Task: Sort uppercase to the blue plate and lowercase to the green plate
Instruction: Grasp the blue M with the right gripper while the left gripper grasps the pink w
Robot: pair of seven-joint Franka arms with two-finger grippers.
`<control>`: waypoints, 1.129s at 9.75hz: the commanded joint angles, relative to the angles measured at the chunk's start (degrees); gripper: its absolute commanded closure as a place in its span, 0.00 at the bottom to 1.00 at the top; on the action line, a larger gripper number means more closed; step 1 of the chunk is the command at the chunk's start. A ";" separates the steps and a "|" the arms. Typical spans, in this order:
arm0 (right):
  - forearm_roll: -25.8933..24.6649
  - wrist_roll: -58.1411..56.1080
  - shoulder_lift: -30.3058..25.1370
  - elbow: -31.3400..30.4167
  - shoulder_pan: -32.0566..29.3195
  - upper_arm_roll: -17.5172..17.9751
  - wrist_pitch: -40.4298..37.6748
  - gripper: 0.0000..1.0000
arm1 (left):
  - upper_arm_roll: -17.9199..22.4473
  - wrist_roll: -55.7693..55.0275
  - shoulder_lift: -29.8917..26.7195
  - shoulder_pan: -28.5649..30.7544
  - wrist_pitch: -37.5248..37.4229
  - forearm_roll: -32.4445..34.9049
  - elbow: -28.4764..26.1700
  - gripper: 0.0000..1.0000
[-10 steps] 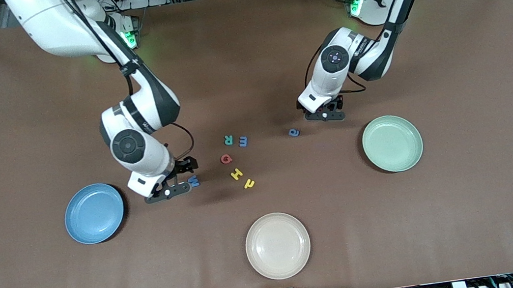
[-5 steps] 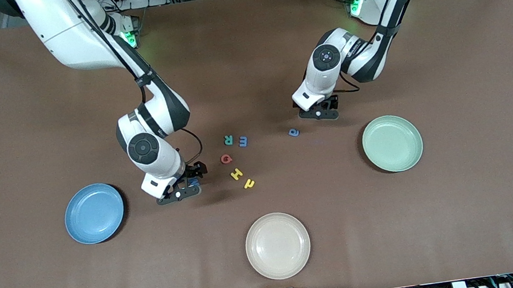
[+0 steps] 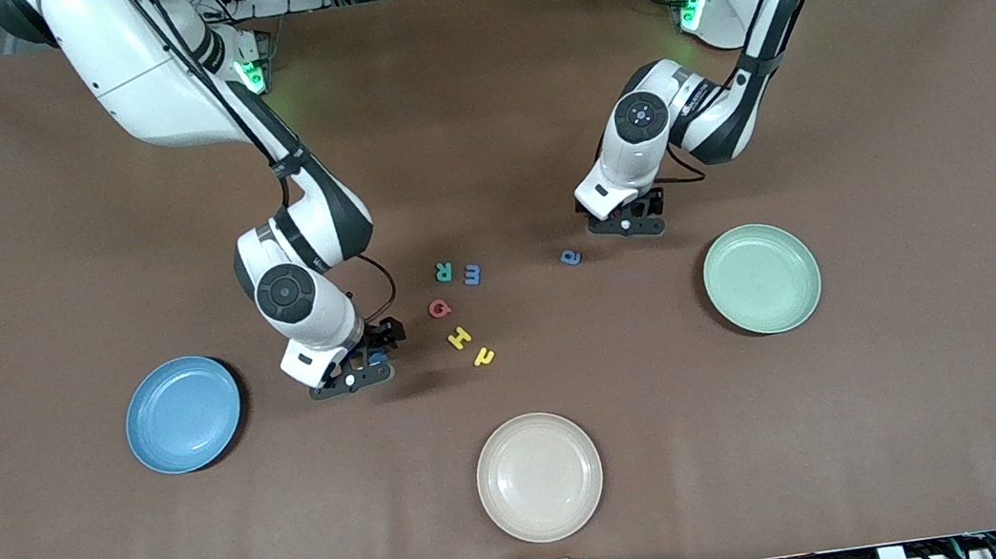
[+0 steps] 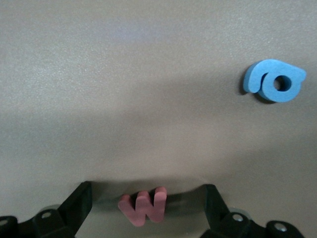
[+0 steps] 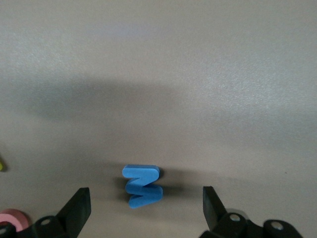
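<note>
Right pincer [image 5: 143,208] moved over W [image 5: 142,186], jaws wide, W between, ungripped. Left pincer [image 4: 146,210] shifted, wide, straddles w [image 4: 143,206]; a [image 4: 275,82] nearby. Both ready to close.

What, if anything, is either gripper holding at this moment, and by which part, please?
Nothing is held. The right gripper stands open over the blue W, and the left gripper stands open over the red w, both lying on the table.

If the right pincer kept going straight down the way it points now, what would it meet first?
Most likely the blue W. The right pincer hangs open right over it, fingers either side, with nothing in between. How high it hangs is hard to judge; the fingertips may reach the brown table at the same moment.
</note>
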 commanded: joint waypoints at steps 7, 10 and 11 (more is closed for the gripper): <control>-0.89 3.36 2.20 0.00 2.12 -0.35 2.73 0.00 | -0.45 -4.27 -0.76 0.39 -0.03 2.67 -1.22 0.19; -0.97 3.27 2.21 0.00 1.85 -0.44 3.00 0.00 | -0.45 -4.27 -0.76 0.48 -0.99 2.75 -1.13 0.26; -1.85 3.27 2.29 -0.09 1.50 -0.44 3.44 0.16 | -0.45 -4.36 -1.02 0.40 -2.22 2.75 -0.96 0.28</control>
